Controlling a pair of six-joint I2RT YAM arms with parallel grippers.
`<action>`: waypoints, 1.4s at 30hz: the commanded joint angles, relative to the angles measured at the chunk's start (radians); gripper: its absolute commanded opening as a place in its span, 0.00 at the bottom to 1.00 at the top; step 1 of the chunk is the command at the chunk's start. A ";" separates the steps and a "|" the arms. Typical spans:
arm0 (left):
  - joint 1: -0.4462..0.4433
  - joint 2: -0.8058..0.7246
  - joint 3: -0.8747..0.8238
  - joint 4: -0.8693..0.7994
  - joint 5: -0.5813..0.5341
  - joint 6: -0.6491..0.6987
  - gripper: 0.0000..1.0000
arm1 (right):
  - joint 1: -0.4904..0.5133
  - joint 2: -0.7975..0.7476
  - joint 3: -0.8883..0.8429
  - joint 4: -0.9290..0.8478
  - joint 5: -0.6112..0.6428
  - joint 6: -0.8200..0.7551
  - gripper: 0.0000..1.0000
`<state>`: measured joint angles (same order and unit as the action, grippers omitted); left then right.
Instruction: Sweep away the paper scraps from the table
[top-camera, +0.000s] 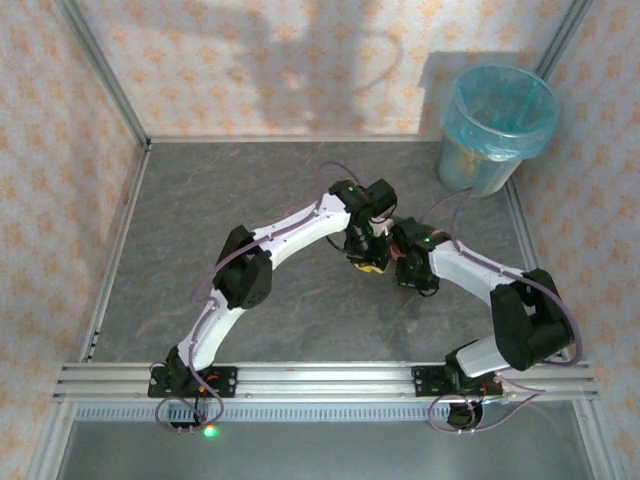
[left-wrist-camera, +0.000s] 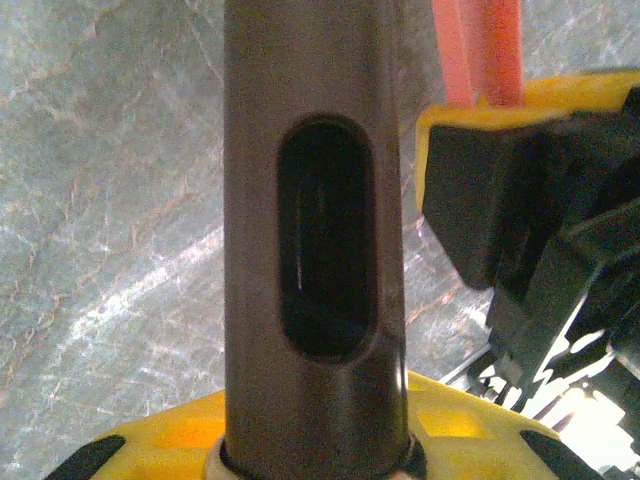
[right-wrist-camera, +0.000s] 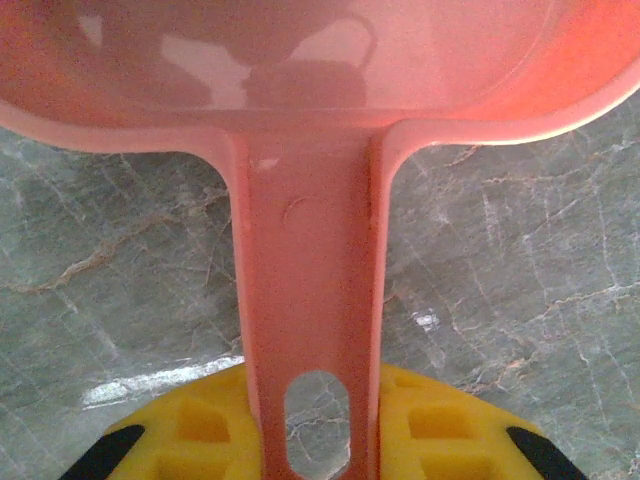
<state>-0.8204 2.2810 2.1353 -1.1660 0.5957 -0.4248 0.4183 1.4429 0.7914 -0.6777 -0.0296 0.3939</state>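
Paper scraps: too small or too hidden to make out from overhead. Cannot tell where they lie or which way any of them points.

Table (top-camera: 250, 190): flat, mottled dark grey. It runs from the near aluminium rails (top-camera: 330, 378) back to the patterned walls (top-camera: 280, 60). The middle of it is masked by the two wrists, which meet there close together.

Left gripper (top-camera: 366, 258): from above the fingers are blurred, with a speck of yellow under the wrist. In the left wrist view the yellow fingers (left-wrist-camera: 170, 435) are clenched around the hand brush (left-wrist-camera: 255, 200). The dark brown handle's long axis runs straight up the frame, away from the wrist. It has an oval hang-hole at mid-height. The top edge cuts the handle off, so the bristle end is out of sight.

Right gripper (top-camera: 408, 268): sits just right of the left one, its tool hard to make out from above. In the right wrist view its yellow fingers (right-wrist-camera: 440, 430) are clamped on the handle of the pink dustpan (right-wrist-camera: 310, 250). The handle's long axis points straight away from the wrist, and table shows through an oval hole near the grip. The pan is at the far end, its mouth cut off by the top and sides of the frame.

The left wrist view also catches the right gripper (left-wrist-camera: 540, 200) beside the brush, with a strip of pink handle above it.

Bin (top-camera: 498, 115): blue-lined, at the far right corner, well apart from both grippers.
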 joint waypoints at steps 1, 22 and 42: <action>-0.002 -0.083 -0.075 0.039 0.023 -0.002 0.00 | -0.013 0.005 0.002 0.003 0.032 -0.014 0.00; 0.012 -0.256 -0.232 0.097 -0.093 -0.043 0.00 | -0.006 -0.106 -0.079 0.127 0.000 -0.027 0.00; 0.067 -0.486 -0.381 0.175 -0.245 -0.104 0.00 | 0.040 -0.300 -0.146 0.176 0.013 -0.044 0.00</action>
<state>-0.7582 1.8435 1.7672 -1.0264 0.4049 -0.5262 0.4492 1.1854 0.6548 -0.5148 -0.0414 0.3634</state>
